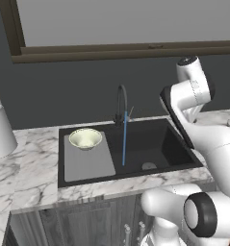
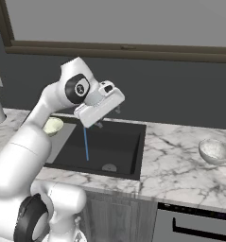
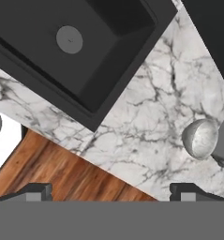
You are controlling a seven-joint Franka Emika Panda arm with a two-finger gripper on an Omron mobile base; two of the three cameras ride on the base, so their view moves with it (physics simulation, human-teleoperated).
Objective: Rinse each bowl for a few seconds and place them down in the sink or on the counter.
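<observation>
My fingers point(image 3: 111, 191) stand spread wide with nothing between them, hanging above the front edge of the counter point(image 3: 146, 126) to the right of the sink point(image 3: 104, 56) — the round drain point(image 3: 69, 39) lies off at the top of the hand view, and wooden floor point(image 3: 62, 173) shows past the counter's edge. One bowl point(image 2: 215, 151) sits upright on the marble right of the basin, well apart from it. The other bowl point(image 1: 85, 138) rests on the grey drainboard panel point(image 1: 90, 161) at the sink's left side. A thin blue stream point(image 1: 124, 144) runs from the dark gooseneck faucet point(image 1: 121, 103) down into the basin — neither bowl is under it.
</observation>
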